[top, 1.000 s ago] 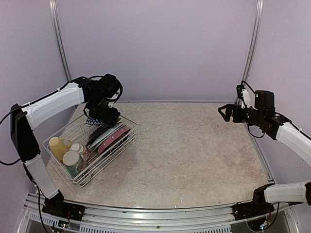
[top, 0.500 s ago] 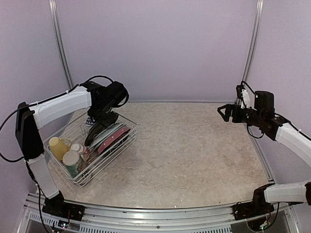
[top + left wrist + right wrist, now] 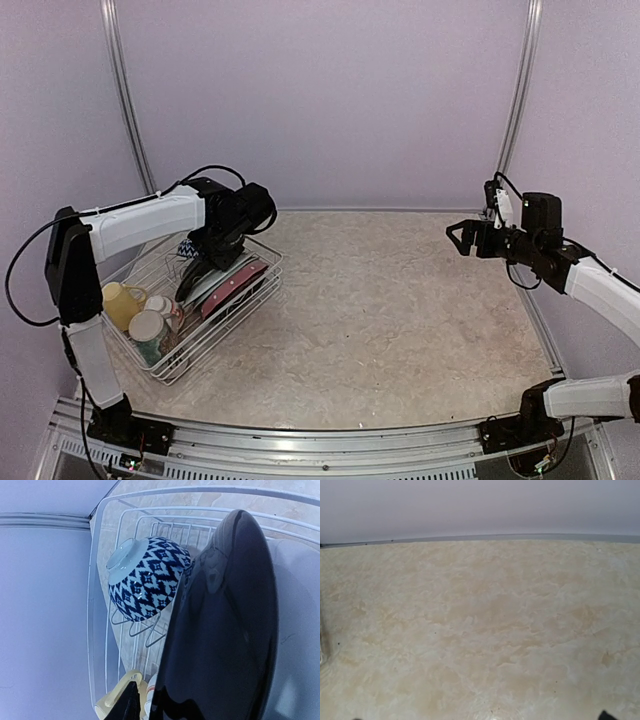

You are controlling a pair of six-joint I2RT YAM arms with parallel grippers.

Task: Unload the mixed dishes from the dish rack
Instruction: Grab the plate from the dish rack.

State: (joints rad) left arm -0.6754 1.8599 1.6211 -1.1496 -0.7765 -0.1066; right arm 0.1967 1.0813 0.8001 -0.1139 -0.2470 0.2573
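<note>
The white wire dish rack stands at the table's left. It holds upright plates, a yellow mug, a cream mug and a blue patterned bowl. My left gripper reaches down over a black plate at the rack's far end. Its jaws straddle the plate's rim. One finger shows just left of the plate and the other is hidden behind it. A red plate leans beside the black one. My right gripper hangs open and empty over the table's right side.
The rack's rim runs close to the left wall. A metal frame rail lines the near edge. The right wrist view shows only bare marbled tabletop up to the back wall.
My left wrist has swung right over the rack's far end and its jaws have narrowed around the black plate. The right arm has barely moved.
</note>
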